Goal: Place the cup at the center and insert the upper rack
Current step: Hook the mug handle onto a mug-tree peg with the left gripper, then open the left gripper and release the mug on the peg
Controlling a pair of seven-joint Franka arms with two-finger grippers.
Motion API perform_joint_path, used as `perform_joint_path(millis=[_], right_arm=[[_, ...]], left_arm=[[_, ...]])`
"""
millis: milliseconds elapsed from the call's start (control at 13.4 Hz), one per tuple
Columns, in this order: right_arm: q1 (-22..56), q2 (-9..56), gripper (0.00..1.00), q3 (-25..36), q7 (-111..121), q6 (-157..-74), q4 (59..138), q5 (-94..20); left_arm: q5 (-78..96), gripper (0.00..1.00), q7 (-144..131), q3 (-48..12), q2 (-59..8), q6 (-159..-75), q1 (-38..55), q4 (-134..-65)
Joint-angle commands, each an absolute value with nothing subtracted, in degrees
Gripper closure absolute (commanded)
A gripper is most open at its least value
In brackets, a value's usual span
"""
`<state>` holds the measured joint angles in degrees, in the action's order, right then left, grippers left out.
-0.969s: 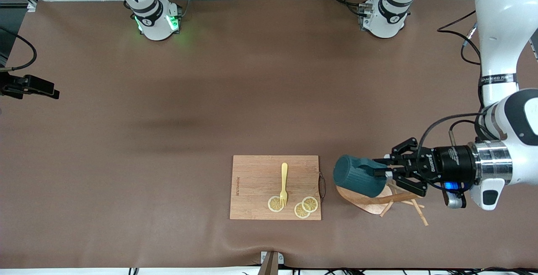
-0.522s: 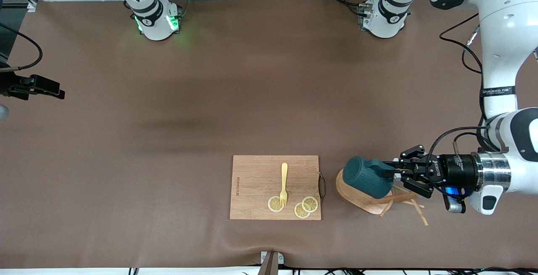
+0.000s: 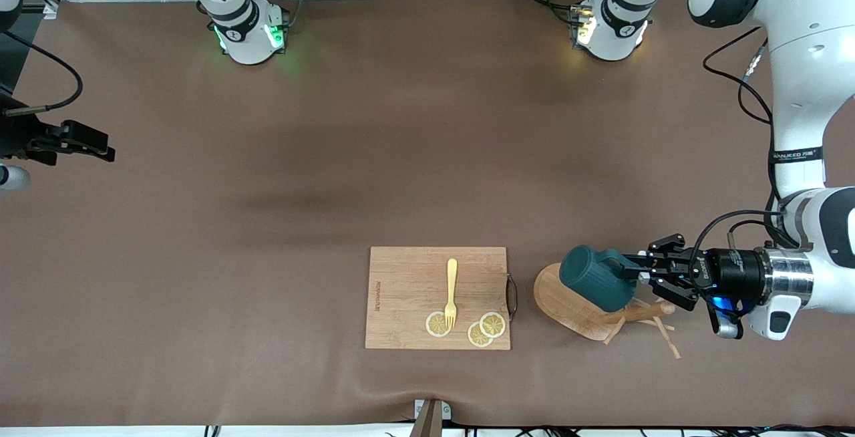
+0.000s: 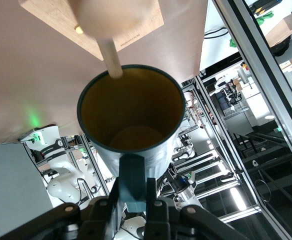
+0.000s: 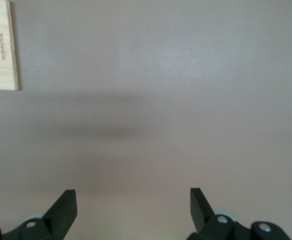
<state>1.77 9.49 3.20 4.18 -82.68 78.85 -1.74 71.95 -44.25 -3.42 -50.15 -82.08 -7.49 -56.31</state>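
1. Left gripper [image 3: 642,275] is clamped on the handle of the cup [image 3: 596,278], holding it sideways in the air over the upper rack [image 3: 594,309].
2. The upper rack stands upright just beside the cutting board [image 3: 437,297], toward the left arm's end.
3. Right gripper [image 5: 133,207], fingers spread, waits well apart from the cutting board

Even overhead light (soft shadows)

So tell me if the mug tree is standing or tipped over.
Standing: the mug tree is upright, pegs off the table, under the mug in the left hand.
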Motion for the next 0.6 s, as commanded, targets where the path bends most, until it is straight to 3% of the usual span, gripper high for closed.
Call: perform_joint_path(millis=[0, 522], right_arm=[[2.1, 8.0, 0.00, 3.7, 3.4, -83.9, 81.5, -2.4], [2.1, 3.7, 0.00, 3.7, 1.4, -90.1, 90.3, -2.5]], left_arm=[[72.7, 1.00, -41.7, -3.8, -49.8, -81.2, -8.8, -58.1], [72.7, 1.00, -37.3, -3.2, -51.4, -80.0, -10.9, -58.9]])
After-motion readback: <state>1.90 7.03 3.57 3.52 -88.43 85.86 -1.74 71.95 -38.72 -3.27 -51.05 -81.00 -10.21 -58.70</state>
